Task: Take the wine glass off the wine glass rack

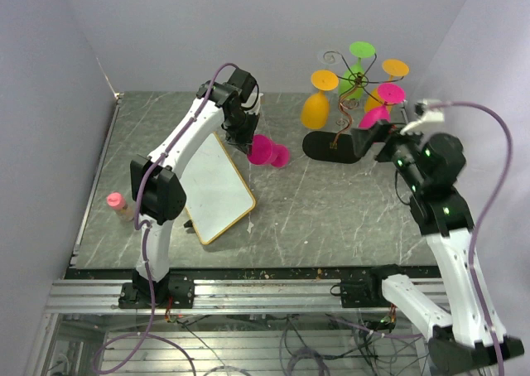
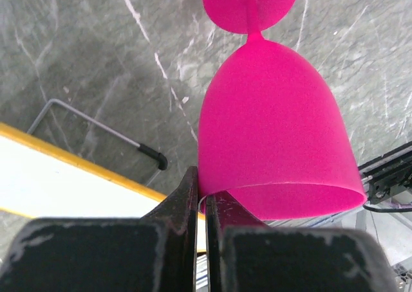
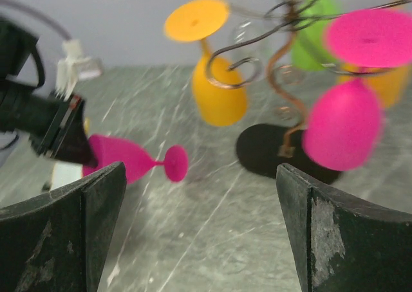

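The wine glass rack (image 3: 264, 149) is standing at the far right of the grey marbled worktop (image 1: 290, 214), and its curled wire arms are carrying five glasses that are hanging bowl-down by their feet: an orange glass (image 1: 316, 109) on the left, a clear glass at the back left, a green glass (image 1: 356, 69) at the back, a second orange glass (image 1: 395, 68) on the right and a pink glass (image 1: 378, 115) at the front. A sixth, the pink wine glass (image 1: 267, 151), is sitting off the rack, well to its left, and the left jaws are pinching its rim. In the left wrist view they are closing on the thin wall of the bowl, one finger inside the mouth and one outside. The glass is lying roughly on its side, with its mouth toward the jaws and its stem and round foot pointing away from them toward the rack. It is being held clear of the worktop. Just beside and below it, a white board with a yellow edge (image 1: 217, 181) is leaning on a wire stand (image 2: 96, 128). The right jaws are spreading wide and gripping nothing. They are facing the rack from its near right side, close to the hanging pink glass. A small bottle with a pink cap (image 1: 116, 202) is standing at the worktop's left edge.
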`<state>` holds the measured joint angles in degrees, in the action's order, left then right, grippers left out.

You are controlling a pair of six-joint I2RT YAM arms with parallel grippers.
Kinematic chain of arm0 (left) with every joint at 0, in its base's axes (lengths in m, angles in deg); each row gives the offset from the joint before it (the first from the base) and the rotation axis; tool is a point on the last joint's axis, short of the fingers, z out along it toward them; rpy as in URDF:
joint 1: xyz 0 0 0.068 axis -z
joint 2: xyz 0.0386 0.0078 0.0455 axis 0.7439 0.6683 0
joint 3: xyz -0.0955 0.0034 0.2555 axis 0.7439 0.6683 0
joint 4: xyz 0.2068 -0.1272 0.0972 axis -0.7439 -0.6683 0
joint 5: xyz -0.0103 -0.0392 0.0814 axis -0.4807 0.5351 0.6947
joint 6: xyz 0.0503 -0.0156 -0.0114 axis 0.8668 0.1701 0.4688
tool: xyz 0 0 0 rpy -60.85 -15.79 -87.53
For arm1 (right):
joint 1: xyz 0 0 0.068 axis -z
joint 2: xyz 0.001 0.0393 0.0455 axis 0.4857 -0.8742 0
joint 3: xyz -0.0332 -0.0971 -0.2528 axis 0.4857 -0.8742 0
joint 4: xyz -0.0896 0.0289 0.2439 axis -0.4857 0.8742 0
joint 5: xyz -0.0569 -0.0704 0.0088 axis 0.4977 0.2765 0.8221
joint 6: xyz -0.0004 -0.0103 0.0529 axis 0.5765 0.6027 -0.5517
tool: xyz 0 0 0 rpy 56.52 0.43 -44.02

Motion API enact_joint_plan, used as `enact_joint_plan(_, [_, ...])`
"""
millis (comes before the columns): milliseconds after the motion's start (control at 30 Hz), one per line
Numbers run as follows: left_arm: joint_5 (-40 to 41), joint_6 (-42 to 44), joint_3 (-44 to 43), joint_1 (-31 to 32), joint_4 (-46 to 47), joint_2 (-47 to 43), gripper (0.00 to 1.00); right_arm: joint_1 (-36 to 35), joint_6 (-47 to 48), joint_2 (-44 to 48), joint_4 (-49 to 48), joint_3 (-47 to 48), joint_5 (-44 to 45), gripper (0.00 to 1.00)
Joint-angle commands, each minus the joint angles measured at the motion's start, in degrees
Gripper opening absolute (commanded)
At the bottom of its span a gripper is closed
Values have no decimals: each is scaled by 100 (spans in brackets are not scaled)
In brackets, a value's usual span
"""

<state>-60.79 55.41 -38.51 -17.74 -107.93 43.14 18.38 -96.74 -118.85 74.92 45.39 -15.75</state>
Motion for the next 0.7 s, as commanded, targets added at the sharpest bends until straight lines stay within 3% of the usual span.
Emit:
enact_joint_plan(0, [370, -262, 389, 160, -81, -510, 7, -57, 216, -732, 157, 322, -2007, 100])
enact_joint_plan(67, [449, -468, 680, 234, 83, -722, 7, -332, 202, -909, 119, 357, -2027, 100])
enact_joint_plan(133, [521, -684, 913, 274, 193, -901, 7, -1012, 219, -1130, 173, 442, -1505, 99])
enact_joint_plan(233, [551, -898, 1183, 342, 345, -1108, 7, -2581, 274, -1775, 472, 728, 344, 98])
enact_joint_plan(300, [571, -993, 1300, 429, 434, -1230, 7, -3199, 164, -2280, 690, 950, 1261, 97])
enact_joint_plan(567, [489, -1120, 1482, 551, 490, -1460, 7, -3811, -453, -3639, 500, 1406, 2280, 85])
enact_joint_plan(667, [426, -1161, 1650, 553, 617, -1619, 7, -3918, -553, -3965, 552, 1541, 2604, 73])
